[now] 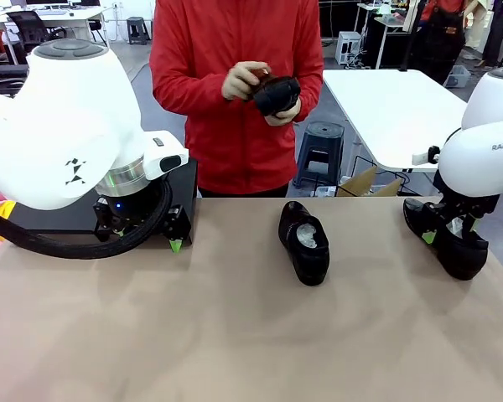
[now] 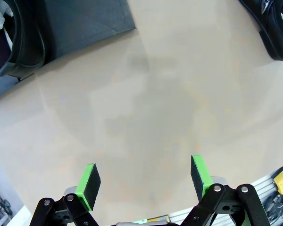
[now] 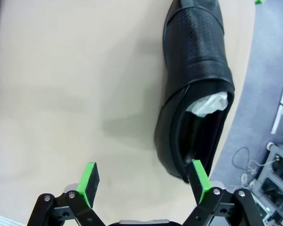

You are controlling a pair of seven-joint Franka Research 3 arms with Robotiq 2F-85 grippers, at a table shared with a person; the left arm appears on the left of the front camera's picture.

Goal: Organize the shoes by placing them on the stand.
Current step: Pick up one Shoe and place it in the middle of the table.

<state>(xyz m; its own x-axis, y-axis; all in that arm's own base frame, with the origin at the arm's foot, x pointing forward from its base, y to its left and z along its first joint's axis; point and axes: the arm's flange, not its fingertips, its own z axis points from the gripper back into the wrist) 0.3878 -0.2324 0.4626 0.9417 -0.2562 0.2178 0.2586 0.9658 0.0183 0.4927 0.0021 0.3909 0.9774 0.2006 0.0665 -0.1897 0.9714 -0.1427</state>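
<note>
2 shoes (image 1: 305,247) lengthwise near-far, toes farside | L end effector (image 2: 144,169) apart | R end effector (image 3: 144,170) apart

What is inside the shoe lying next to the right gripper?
The shoe has crumpled white paper showing in its opening. How far the paper reaches toward the toe cannot be seen: the leather upper covers that part.

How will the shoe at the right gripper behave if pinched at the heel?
Shoe: glossy leather, so probably slick in a pinch. Paper stuffing likely keeps the upper from collapsing. Long toe ahead of a heel grip may pitch it nose-down.
</note>
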